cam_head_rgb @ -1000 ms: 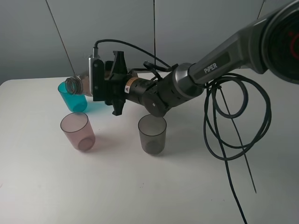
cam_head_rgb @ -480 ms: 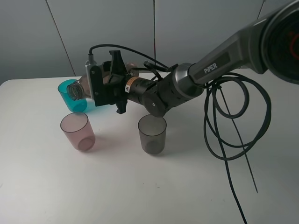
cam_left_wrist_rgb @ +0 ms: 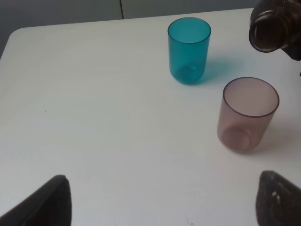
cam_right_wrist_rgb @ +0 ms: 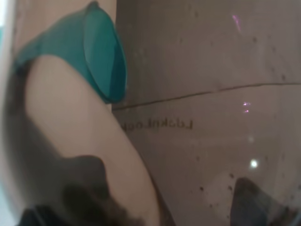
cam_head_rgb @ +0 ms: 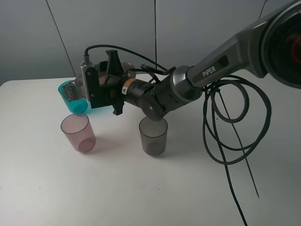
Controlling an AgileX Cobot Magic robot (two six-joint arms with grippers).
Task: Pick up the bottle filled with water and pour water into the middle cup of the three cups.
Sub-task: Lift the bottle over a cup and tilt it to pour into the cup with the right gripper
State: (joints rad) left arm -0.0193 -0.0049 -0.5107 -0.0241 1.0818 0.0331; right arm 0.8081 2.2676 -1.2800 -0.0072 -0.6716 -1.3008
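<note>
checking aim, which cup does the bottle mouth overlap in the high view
The teal cup: the bottle mouth covers its rim, while the pink cup and grey cup stand clear.

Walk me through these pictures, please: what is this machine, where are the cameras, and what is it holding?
This is a two-armed robot; each arm ends in a gripper. A high camera looks down on a white table with a teal cup, a pink cup and a grey cup. The right gripper is shut on the bottle, tipped almost on its side near the teal cup. The left arm's wrist camera shows the open left gripper, two cups and the bottle's mouth. The right arm's wrist camera sees little but the bottle.
</note>
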